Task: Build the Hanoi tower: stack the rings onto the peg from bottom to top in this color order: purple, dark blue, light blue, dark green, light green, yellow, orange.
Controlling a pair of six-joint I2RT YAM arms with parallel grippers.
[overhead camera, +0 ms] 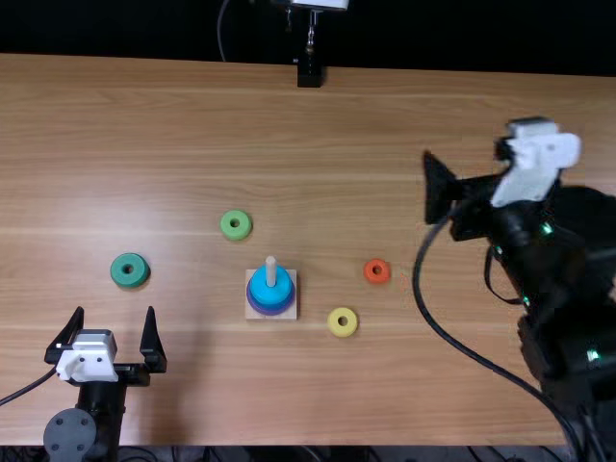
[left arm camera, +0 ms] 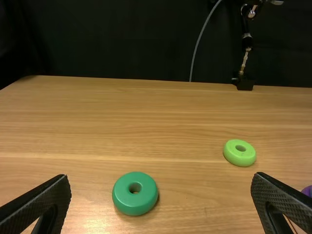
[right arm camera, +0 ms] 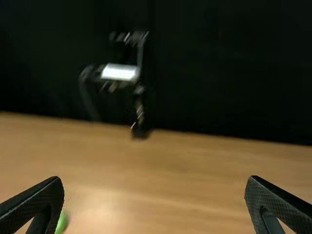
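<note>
Recorded the peg [overhead camera: 270, 271] upright on its square wooden base [overhead camera: 289, 313], on the counter [overhead camera: 332, 173]; took all clock directions from that peg in the top view. Found the light blue ring [overhead camera: 282, 289] uppermost around the peg, with blue-violet beneath; cannot separate the lower rings with certainty.

Located loose on the counter, each well apart from the base except as stated: the dark green ring [overhead camera: 119, 276] at nine o'clock, the light green ring [overhead camera: 226, 231] at eleven o'clock, nearer the base, the orange ring [overhead camera: 376, 263] at three o'clock, and the yellow ring [overhead camera: 333, 327] at four o'clock, near the base. Noted lying flat, hole upward, in all four cases.

Checked the left pincer [overhead camera: 115, 310] between eight and nine o'clock, near the dark green ring: spread wide, gripping nothing. Checked the right pincer [overhead camera: 470, 142] at two o'clock, beyond the orange ring: likewise spread wide and holding nothing.

Observed a black stand [overhead camera: 309, 73] at twelve o'clock by the counter's far edge, and a black cable [overhead camera: 419, 289] curving along the right arm [overhead camera: 549, 260] at three o'clock.
</note>
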